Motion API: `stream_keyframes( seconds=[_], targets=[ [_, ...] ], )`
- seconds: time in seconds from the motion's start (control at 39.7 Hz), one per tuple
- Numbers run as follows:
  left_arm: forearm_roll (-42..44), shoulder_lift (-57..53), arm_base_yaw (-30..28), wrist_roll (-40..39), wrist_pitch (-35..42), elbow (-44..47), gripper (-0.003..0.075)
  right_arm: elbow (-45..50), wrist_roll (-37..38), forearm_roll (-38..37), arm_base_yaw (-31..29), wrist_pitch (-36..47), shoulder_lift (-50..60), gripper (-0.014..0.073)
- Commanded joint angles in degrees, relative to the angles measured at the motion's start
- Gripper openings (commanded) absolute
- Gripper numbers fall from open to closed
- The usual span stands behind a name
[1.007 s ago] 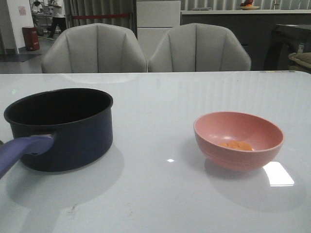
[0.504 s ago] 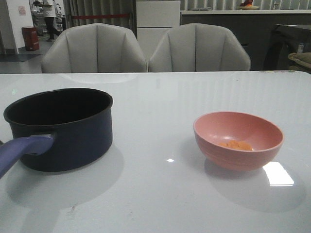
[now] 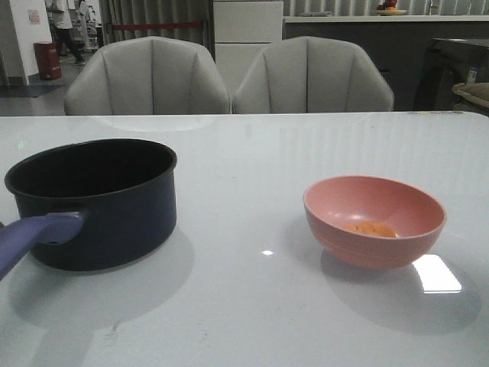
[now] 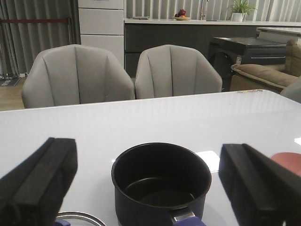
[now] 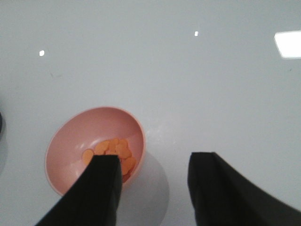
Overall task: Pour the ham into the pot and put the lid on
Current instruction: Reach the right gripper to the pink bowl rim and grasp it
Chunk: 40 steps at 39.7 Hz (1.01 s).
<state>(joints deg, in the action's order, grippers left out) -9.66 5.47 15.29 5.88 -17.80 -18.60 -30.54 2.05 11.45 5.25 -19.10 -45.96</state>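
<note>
The dark navy pot (image 3: 92, 202) stands empty at the table's left, its purple-blue handle (image 3: 30, 237) pointing toward me. At the right sits a salmon-pink bowl (image 3: 374, 220) holding the ham (image 3: 370, 228), a small orange heap. No gripper shows in the front view. My left gripper (image 4: 148, 159) is open and empty, hanging back from the pot (image 4: 161, 183). A sliver of the lid (image 4: 80, 218) shows beside the pot. My right gripper (image 5: 153, 165) is open and empty above the bowl (image 5: 75, 141); one finger overlaps its rim near the ham (image 5: 115, 149).
The glossy white table (image 3: 252, 313) carries bright light reflections. Two grey padded chairs (image 3: 149, 76) (image 3: 313, 76) stand behind its far edge. A dark counter and cabinets lie farther back.
</note>
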Motion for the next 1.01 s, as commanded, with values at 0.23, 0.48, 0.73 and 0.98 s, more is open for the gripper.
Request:
stream_keyframes(
  seconds=[0.23, 0.48, 0.73, 0.98],
  targets=[
    [-0.7, 0.7, 0.4, -0.2, 4.6, -1.4, 0.0648, -19.5, -0.1, 1.8, 4.9, -11.0, -27.0, 0.0453],
    [-0.7, 0.7, 0.4, -0.2, 4.5, -1.4, 0.0648, -25.2, -0.1, 1.8, 4.3, -12.1, -40.6, 0.0453],
    [-0.7, 0.7, 0.4, -0.2, 4.5, -1.4, 0.0648, -25.7, -0.1, 1.8, 4.3, -9.8, -49.5, 0.0438],
    [-0.7, 0.7, 0.4, -0.2, 4.5, -1.4, 0.0648, -25.7, -0.1, 2.3, 4.3, -7.2, -51.4, 0.012]
  ],
)
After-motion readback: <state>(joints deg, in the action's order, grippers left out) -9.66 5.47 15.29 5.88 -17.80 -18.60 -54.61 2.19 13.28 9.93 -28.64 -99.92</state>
